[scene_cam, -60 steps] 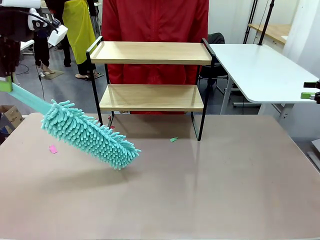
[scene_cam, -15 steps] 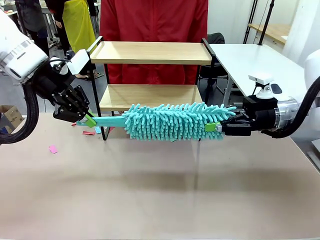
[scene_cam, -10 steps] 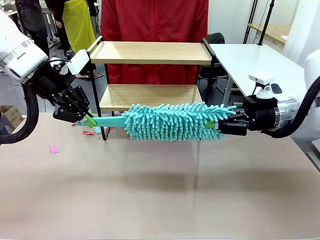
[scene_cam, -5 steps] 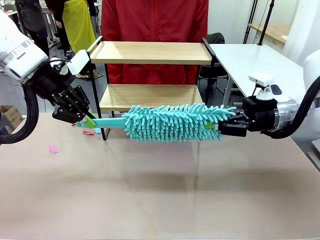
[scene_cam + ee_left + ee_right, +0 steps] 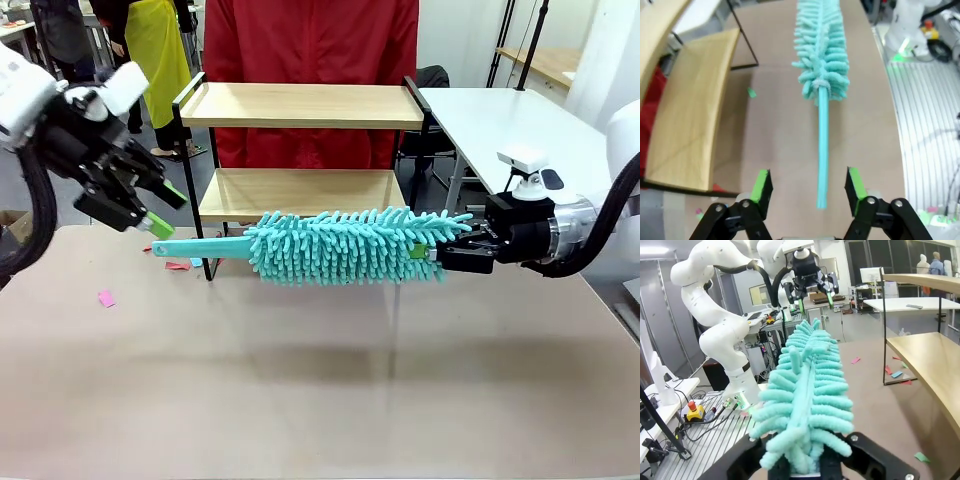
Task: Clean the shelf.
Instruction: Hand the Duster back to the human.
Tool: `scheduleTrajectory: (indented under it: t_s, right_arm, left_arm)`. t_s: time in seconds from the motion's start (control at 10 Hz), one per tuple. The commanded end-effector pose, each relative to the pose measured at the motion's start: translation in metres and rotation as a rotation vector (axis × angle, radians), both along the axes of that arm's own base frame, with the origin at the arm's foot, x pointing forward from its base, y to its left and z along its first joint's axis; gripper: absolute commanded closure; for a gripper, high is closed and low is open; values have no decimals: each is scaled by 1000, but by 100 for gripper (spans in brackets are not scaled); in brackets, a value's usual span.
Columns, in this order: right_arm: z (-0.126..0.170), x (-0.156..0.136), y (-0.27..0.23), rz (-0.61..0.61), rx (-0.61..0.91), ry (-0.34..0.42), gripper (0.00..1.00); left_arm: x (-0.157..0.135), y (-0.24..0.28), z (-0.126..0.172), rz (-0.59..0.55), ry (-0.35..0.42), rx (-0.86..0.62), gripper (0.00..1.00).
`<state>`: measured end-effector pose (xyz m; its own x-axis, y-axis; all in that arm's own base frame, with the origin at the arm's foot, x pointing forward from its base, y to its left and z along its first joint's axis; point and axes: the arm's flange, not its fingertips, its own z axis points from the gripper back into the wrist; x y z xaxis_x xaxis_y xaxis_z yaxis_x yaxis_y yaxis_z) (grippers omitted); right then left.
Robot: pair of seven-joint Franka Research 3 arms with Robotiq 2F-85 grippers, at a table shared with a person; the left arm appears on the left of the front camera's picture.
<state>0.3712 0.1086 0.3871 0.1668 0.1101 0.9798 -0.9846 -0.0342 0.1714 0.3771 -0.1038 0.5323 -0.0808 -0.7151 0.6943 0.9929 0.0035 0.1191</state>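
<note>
Jaws of the right gripper [image 5: 438, 256] are pressed onto the tip end of the teal duster [image 5: 345, 244], pinching it among the fluffy strands; the right wrist view shows those strands rising straight out from between the fingers. Jaws of the left gripper [image 5: 162, 208] stand spread with nothing between them, up and to the left of the free end of the duster handle [image 5: 200, 246]; in the left wrist view the handle end [image 5: 821, 202] lies between the two green pads [image 5: 855, 183] but touches neither. Held from the right end alone, the duster hangs level above the brown table [image 5: 320, 380], just in front of the shelf [image 5: 305, 160], at about the height of its lower board [image 5: 303, 194]. This two-tier rack stands at the far middle of the table, in front of a person in a red jacket [image 5: 310, 40]. Small paper scraps [image 5: 105, 298] lie on the table to the left, near the foot of the rack. Judged from this layout, the step in hand is a transfer of the duster from one arm to the other, with the release side free and no wiping of the boards begun. The next move probably calls for the right arm to swing the fluffy head over a board and sweep along it, keeping the long unsupported handle clear of the black frame posts [image 5: 188, 180] and the withdrawn left arm.
</note>
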Motion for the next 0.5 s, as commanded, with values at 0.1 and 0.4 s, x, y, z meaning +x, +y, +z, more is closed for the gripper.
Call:
scheduleTrajectory:
  t_s: [0.1, 0.4]
  right_arm:
    - [3, -1, 1, -3, 0, -8, 100]
    - [3, -1, 1, -3, 0, -8, 100]
  left_arm:
    - [-3, 72, 0, -7, -37, -128, 0]
    - [-6, 150, -20, -63, -28, -293, 0]
